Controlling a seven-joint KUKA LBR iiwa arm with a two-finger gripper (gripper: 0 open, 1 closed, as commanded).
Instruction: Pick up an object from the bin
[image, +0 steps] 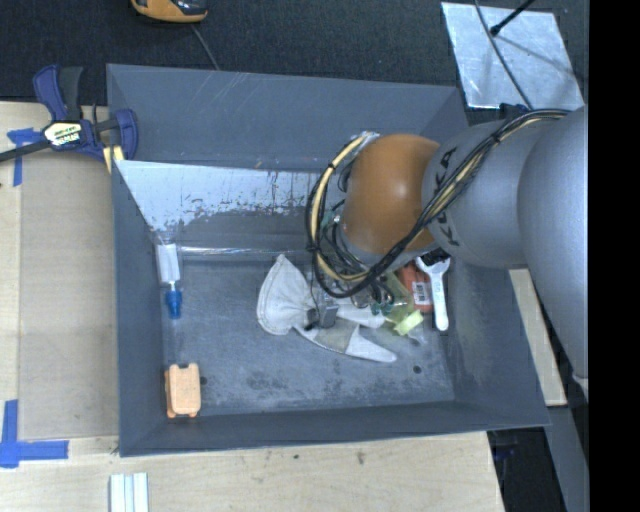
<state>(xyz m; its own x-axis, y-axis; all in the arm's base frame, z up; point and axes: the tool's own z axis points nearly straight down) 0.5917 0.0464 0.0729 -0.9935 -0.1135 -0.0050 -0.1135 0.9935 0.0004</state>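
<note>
Orange wrist cover (392, 195) sits above tool (322, 318) at crumpled white cloth (280, 296).

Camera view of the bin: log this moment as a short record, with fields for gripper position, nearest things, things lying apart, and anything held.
gripper position: gripper low over the middle of the bin, at the right edge of the crumpled white sheet
nearest things: pale flat scrap, green piece and white handle, heaped under the arm
lying apart: blue-tipped white tube by the left wall; orange block in the near-left corner
held thing: cannot tell
</note>
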